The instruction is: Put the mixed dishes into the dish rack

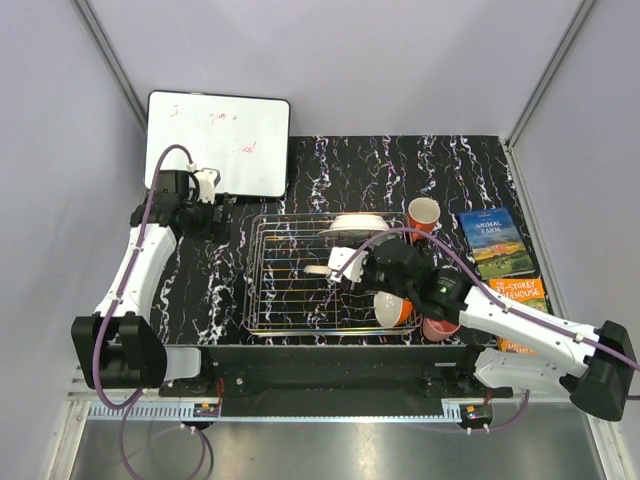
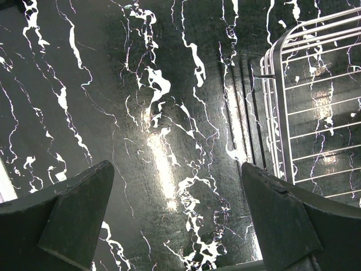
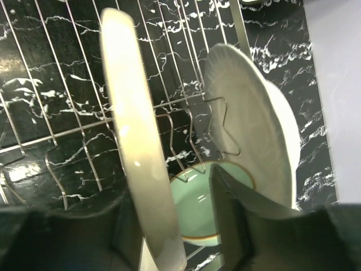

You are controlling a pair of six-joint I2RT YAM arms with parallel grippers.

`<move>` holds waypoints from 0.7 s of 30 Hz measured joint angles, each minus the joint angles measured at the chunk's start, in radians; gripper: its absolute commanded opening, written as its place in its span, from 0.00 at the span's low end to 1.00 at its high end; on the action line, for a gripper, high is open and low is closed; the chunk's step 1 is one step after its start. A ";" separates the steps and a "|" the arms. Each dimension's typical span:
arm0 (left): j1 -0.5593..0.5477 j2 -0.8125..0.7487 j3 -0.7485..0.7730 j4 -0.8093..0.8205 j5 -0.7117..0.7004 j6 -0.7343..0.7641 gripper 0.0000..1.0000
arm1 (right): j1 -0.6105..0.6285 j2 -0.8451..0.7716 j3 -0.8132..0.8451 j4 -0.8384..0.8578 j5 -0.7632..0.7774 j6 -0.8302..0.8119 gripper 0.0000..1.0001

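Cream round ceramic plate [image 3: 138,141] stands on edge between the fingers of the right claw [image 3: 172,189], over the silver wire dish rack [image 3: 56,135]. The claw is released, with a gap between the plate and one finger. Close by, a white plate [image 3: 254,130] leans against the tines beside a pale green bowl [image 3: 197,212]. Left claw [image 2: 177,220] gapes wide above the black marbled tabletop [image 2: 141,84].

A white whiteboard [image 1: 218,142] is sitting at the far left corner of the black, white-veined table [image 1: 400,170], bearing red handwriting too faint to read. Near the table's right edge a blue-green Animal Farm book [image 1: 497,242] is lying flat. Just beside it, on the near side, an orange book [image 1: 522,292] is showing only in part.
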 measured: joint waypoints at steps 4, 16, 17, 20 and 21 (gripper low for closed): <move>0.000 0.000 0.000 -0.001 0.000 0.001 0.99 | 0.000 -0.045 -0.013 -0.009 0.047 0.042 1.00; 0.000 0.000 0.027 -0.006 -0.007 0.018 0.99 | 0.000 -0.220 -0.013 -0.043 0.147 0.137 1.00; 0.000 0.000 0.029 -0.006 -0.008 0.019 0.99 | 0.000 -0.232 -0.013 -0.051 0.153 0.147 1.00; 0.000 0.000 0.029 -0.006 -0.008 0.022 0.99 | 0.000 -0.262 -0.013 -0.064 0.167 0.172 1.00; 0.000 0.000 0.029 -0.006 -0.008 0.023 0.99 | 0.000 -0.277 -0.013 -0.067 0.174 0.180 1.00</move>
